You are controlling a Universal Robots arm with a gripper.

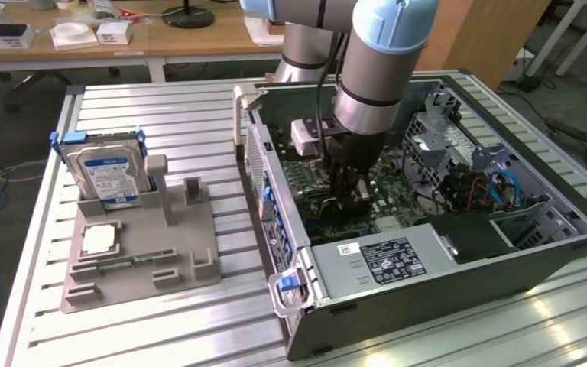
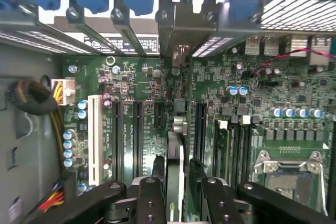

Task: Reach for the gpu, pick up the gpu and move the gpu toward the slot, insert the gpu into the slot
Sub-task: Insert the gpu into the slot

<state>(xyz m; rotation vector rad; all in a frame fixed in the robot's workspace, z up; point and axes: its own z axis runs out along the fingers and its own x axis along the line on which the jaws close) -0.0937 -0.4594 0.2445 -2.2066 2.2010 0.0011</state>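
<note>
One arm worked inside the open computer case as you looked on, its gripper low over the green motherboard. Between the fingers the gpu stood edge-on and upright, lined up along a long black slot, probably so it could seat straight. Whether the fingers clamped the card or had eased off it could not be told. Outside, a hard drive stood in a grey holder.
</note>
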